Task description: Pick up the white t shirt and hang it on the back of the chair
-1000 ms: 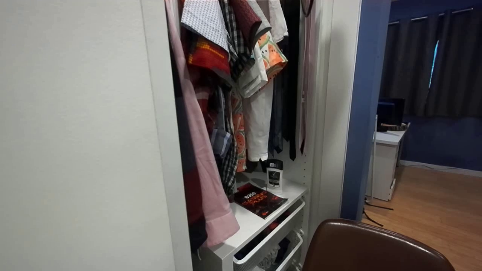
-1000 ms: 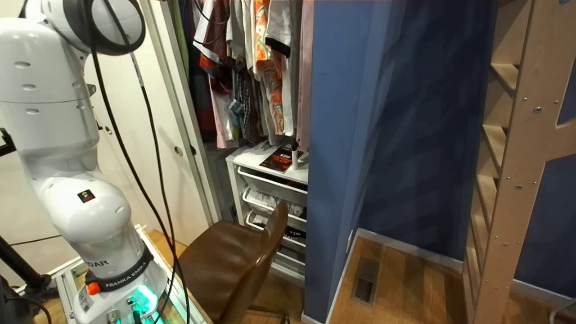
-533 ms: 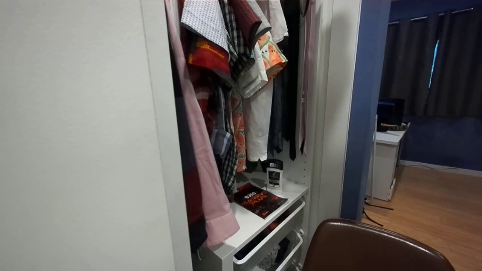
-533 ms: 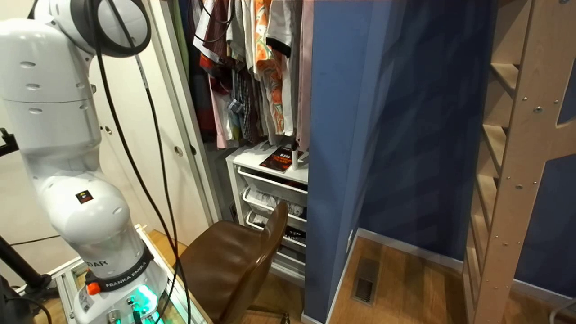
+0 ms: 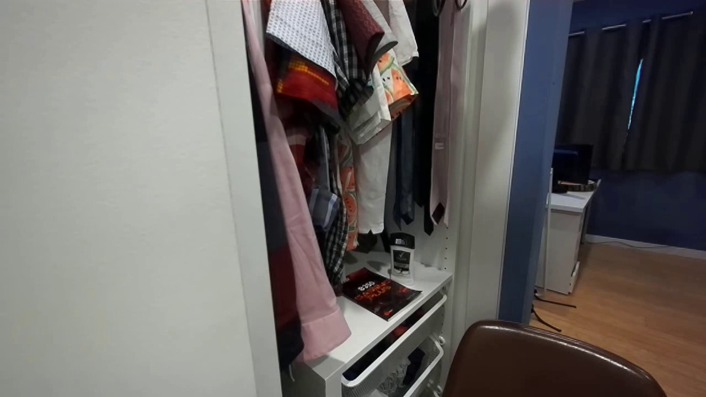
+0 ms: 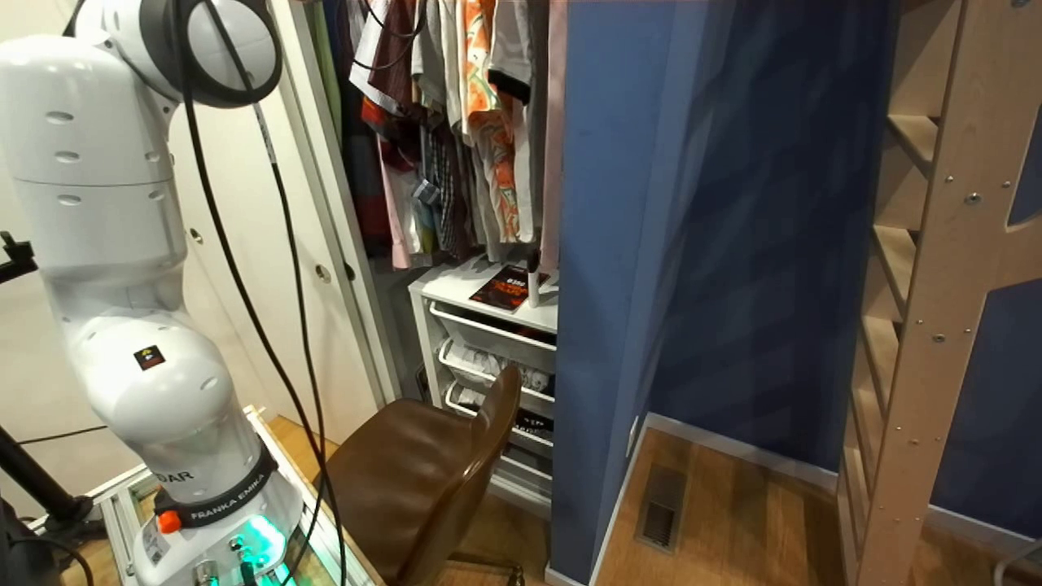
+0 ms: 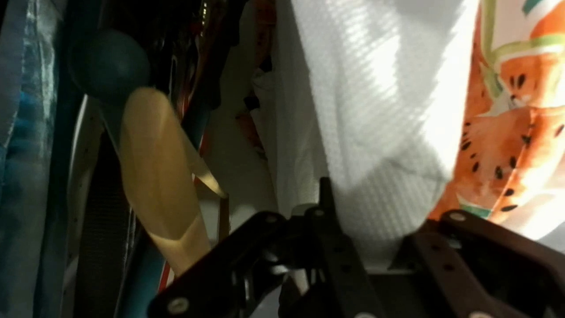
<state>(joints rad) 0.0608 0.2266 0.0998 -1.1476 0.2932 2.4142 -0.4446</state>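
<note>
The white t shirt hangs among other clothes in the closet; an exterior view shows its dark-trimmed sleeve (image 6: 511, 41). Close up in the wrist view, white ribbed fabric of the white t shirt (image 7: 384, 132) runs down between the fingers of my gripper (image 7: 379, 221), which is shut on it. The fingertips are partly covered by that cloth. Both exterior views leave the gripper out at the top. The brown chair (image 6: 480, 456) stands below, in front of the drawer unit, and its rounded backrest (image 5: 551, 364) rises at the lower right of an exterior view.
A watermelon-print garment (image 7: 499, 168) hangs right beside the shirt. A light wooden hanger-like piece (image 7: 159, 168) is at left. Pink tie (image 5: 441, 138) and closet frame (image 5: 491, 165) flank the clothes. A blue wall (image 6: 610, 244) borders the closet. Bottle (image 5: 402, 259) and magazine (image 5: 380, 292) sit below.
The arm has shifted right in an exterior view. The white sleeve has moved slightly, the neighbouring watermelon garment with it, and the pink tie has swung round to show its face.
</note>
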